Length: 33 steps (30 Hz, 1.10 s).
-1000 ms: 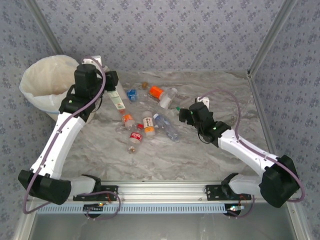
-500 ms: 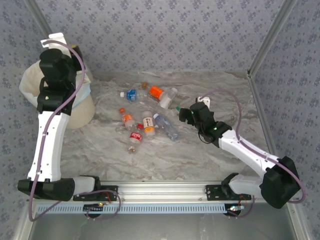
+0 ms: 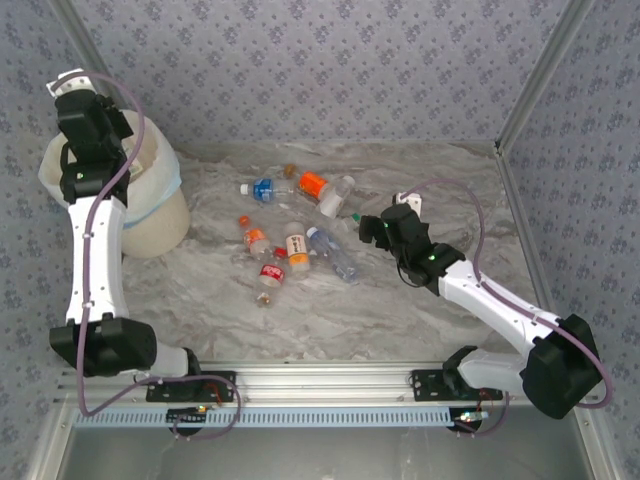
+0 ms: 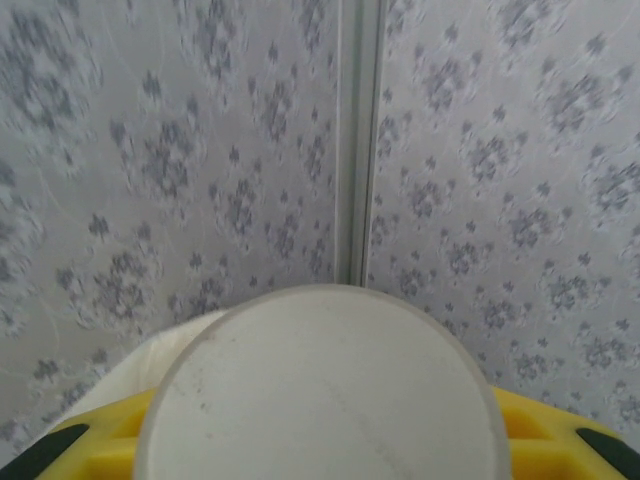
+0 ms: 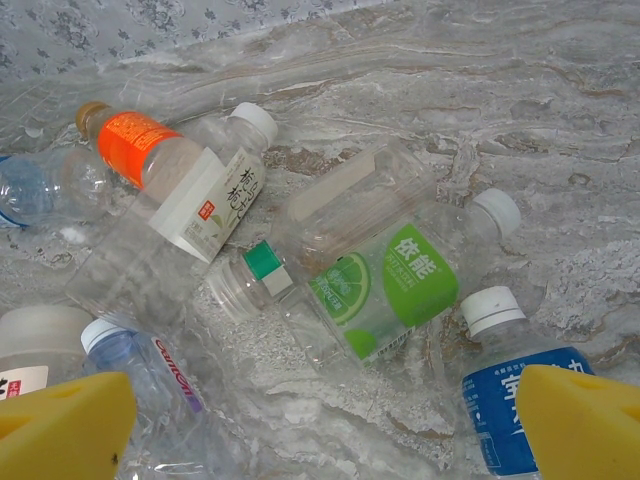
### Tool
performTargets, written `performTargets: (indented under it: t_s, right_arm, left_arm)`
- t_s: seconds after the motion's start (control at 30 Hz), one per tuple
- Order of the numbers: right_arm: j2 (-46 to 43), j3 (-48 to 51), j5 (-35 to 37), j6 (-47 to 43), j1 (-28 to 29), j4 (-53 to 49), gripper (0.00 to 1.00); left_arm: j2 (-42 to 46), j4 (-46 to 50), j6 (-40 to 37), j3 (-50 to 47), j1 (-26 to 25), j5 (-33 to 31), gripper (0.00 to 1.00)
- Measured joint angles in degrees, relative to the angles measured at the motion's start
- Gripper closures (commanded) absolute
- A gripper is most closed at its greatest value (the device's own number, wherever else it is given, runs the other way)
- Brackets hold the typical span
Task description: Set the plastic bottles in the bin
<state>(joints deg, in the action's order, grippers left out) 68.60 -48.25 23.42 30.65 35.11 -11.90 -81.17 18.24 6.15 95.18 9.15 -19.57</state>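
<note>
A: Left claw (image 4: 320,445), state?
B: Pinching a bottle (image 4: 320,385). The round base faces the wrist camera, with yellow fingers (image 4: 95,440) on both sides of it. A wall corner (image 4: 355,150) is behind.

A: Where's the bin?
B: The bin (image 3: 150,215) is at the far-left corner of the desk (image 3: 420,310). It's upright and cream, with a white liner (image 3: 60,175) folded over the rim. The left arm is raised above it. Can't tell if the bottle is right over the opening.

A: Right claw?
B: The right claw (image 5: 320,430) is spread wide with nothing between the pads, low over the pile.

A: What's under it?
B: All lying on their sides. The green-label bottle (image 5: 390,280) is in the middle, its white cap pointing right. The blue-label bottle (image 5: 510,400) is just beside the right pad. The orange-label bottle (image 5: 130,140) is at upper left, touching the white-label bottle (image 5: 215,200). A crushed clear one with a green cap (image 5: 262,262) is against the green-label bottle.

A: And the overall layout?
B: From the top, the plastic bottles (image 3: 295,240) sit in a loose cluster mid-desk, well apart from the bin. The right arm reaches in from the right side.
</note>
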Motion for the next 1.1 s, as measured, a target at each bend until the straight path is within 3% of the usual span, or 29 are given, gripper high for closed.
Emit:
performTargets:
  t_s: [0.1, 0.27, 0.4, 0.6, 0.77, 1.1]
  right_arm:
    - [0.0, 0.0, 0.0, 0.0, 0.0, 0.0, 0.0]
    - [-0.7, 0.1, 0.0, 0.0, 0.0, -0.1, 0.0]
    - [-1.1, 0.7, 0.0, -0.2, 0.0, -0.1, 0.0]
    - [-1.1, 0.9, -0.7, -2.3, 0.0, -0.1, 0.0]
    - [-0.1, 0.9, -6.5, -7.5, -0.2, 0.1, 0.02]
    - [9.0, 0.8, -19.9, -16.2, 1.4, -1.4, 0.04]
  left_arm:
    - [-1.1, 1.8, 4.5, -1.2, 3.4, 6.4, 0.62]
    - [-1.7, 5.1, 12.7, -2.8, 7.8, 12.8, 0.21]
    - [-1.7, 6.8, 18.1, -2.8, 9.6, 16.6, 0.09]
    - [-1.4, 7.5, 21.8, -2.8, 9.9, 20.3, 0.01]
    - [0.5, 7.8, 23.6, -2.8, 9.9, 25.4, 0.01]
    - [8.3, 1.0, 30.1, -9.6, 9.9, 43.9, 0.01]
